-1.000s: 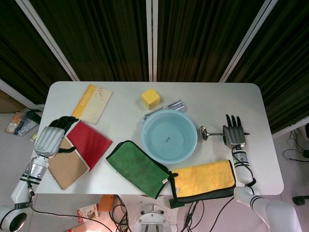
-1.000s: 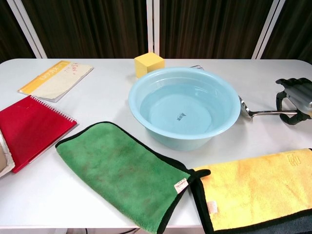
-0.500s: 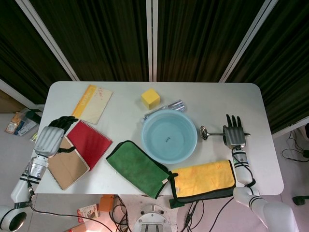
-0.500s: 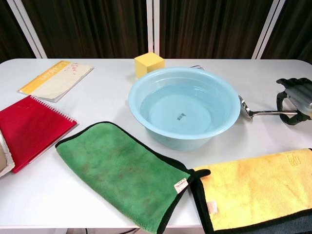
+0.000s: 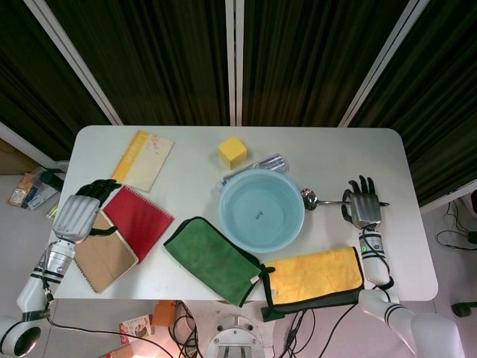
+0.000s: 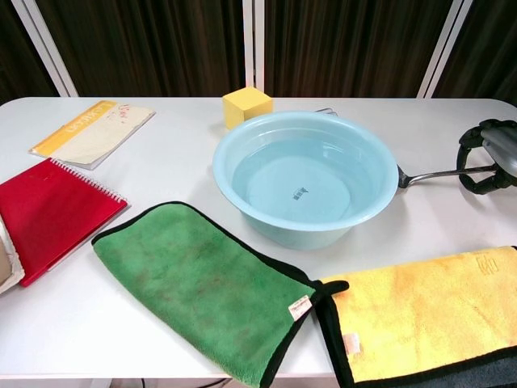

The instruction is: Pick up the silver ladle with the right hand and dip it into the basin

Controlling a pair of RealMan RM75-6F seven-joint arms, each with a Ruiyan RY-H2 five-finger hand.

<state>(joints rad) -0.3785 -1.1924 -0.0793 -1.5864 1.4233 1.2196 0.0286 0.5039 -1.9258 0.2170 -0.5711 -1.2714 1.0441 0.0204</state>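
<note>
Right now the right hand [image 5: 363, 208] has its fingers curled around the handle of the silver ladle [image 5: 325, 200] — looks like a light wrap, how firm I cannot tell. Ladle sits beside the basin [image 5: 297, 226], bowl end right at its right rim, not yet over the water. Left hand [image 5: 77, 214] rests over the brown notebook [image 5: 104, 259] by the red notebook [image 5: 136, 218], fingers loosely bent, holding nothing. Risks from here: thin handle could roll or slip in a loose grasp; coming in too low, the ladle bowl would knock the basin rim and shove it or slosh water — yellow cloth [image 5: 317, 277] and green cloth [image 5: 212, 255] lie close by.
</note>
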